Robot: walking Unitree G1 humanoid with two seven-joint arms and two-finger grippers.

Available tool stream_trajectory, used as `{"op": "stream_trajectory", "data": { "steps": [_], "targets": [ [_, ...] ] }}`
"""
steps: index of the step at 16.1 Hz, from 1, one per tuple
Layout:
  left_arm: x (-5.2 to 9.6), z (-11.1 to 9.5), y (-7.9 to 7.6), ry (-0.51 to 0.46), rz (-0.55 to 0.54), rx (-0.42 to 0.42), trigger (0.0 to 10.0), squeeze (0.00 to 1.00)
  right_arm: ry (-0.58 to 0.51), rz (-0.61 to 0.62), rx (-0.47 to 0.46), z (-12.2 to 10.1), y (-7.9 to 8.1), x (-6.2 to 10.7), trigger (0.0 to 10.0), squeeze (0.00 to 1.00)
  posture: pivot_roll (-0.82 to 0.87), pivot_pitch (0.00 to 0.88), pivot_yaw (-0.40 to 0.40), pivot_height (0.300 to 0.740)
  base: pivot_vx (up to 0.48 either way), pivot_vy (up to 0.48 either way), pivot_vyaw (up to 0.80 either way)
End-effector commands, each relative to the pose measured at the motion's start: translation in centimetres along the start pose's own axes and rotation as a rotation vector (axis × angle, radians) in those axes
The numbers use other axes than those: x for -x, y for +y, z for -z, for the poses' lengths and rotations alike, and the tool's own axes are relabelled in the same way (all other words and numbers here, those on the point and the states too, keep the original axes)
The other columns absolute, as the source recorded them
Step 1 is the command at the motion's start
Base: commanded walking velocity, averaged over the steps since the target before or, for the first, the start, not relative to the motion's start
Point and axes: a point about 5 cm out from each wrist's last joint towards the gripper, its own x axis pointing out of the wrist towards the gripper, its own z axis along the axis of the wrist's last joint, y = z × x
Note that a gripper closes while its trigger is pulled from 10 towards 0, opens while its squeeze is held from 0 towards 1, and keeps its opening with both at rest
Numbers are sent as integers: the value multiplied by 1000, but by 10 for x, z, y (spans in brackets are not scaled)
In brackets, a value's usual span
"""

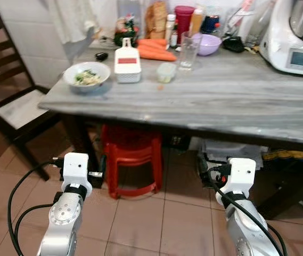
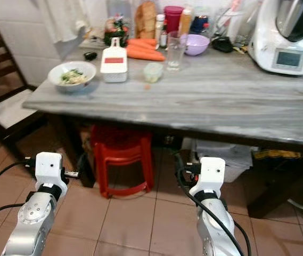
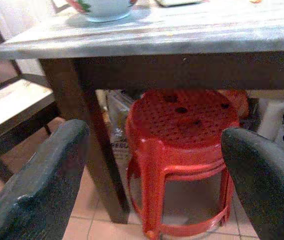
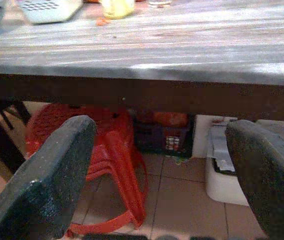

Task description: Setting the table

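The grey wood-grain table (image 1: pixel 220 101) carries a white bowl (image 1: pixel 87 74) of food near its left corner, with a white grater (image 1: pixel 127 63) just beside it. Further back lie carrots (image 1: pixel 155 50), a small container (image 1: pixel 166 72), a glass (image 1: pixel 188 50), a purple bowl (image 1: pixel 209 44) and a white kitchen machine (image 1: pixel 295 34).

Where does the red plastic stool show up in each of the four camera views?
Left eye view: red stool under the table, lower centre-left.
Right eye view: under the table, left of centre.
Left wrist view: centre, between the open left gripper fingers.
Right wrist view: left side, stacked stools partly behind a finger of the open right gripper.
Shared landmark: the grey table edge above it.
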Motion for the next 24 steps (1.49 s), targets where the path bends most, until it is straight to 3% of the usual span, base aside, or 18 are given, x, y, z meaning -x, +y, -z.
{"op": "stream_trajectory", "data": {
  "steps": [1,6,13,24],
  "targets": [
    [0,-1,3,3,-5,-17,10000,0,-6,14,-8,-1,-2,2,10000,0,25,0,5,740,-285,0,0],
    [-1,0,0,8,-3,-15,10000,0,-12,17,-9,-2,-5,1,10000,0,23,0,3,740,-285,0,0],
    [0,-1,2,3,-10,-17,10000,0,-28,18,69,-6,-3,0,10000,0,29,0,1,740,-280,0,0],
    [-1,-9,-8,-62,69,-1,10000,0,-27,-11,83,-4,-2,1,10000,0,25,0,-7,740,0,0,0]
  ]
}}
